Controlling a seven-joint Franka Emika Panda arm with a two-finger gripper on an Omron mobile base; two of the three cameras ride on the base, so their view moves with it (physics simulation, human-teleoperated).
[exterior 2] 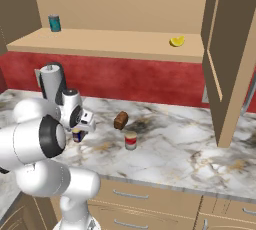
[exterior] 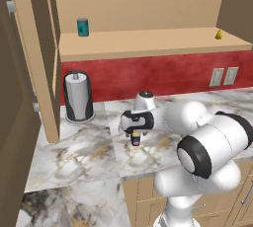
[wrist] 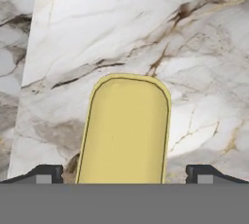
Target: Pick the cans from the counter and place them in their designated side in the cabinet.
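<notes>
Marble, white-grey with gold-brown veins, makes the counter (exterior 2: pixel 200 149), and under it sit tan wooden drawer fronts with metal handles. Behind the counter runs a red wall strip with two pale wall sockets (exterior: pixel 223 76). Above the strip hangs the light wooden cabinet (exterior: pixel 148 43), its long flat shelf open and its tall door panels swung out at both sides. On the shelf a teal can (exterior: pixel 83 27) stands at the left end and a small yellow object (exterior 2: pixel 176 41) lies near the right end. A paper towel holder (exterior: pixel 78 96) stands on the counter below the teal can. The gripper (exterior: pixel 135 133) hangs directly over the dark blue can (exterior: pixel 135 139), which stands upright on the marble; in the hand view the yellow top of this can (wrist: pixel 125 130) is between the two finger tips (wrist: pixel 46 174), which are spread wide and do not touch it. The red can (exterior 2: pixel 130 140) stands upright on the counter, apart to the right of the blue one. A small brown block (exterior 2: pixel 120 120) lies just behind the red can.
</notes>
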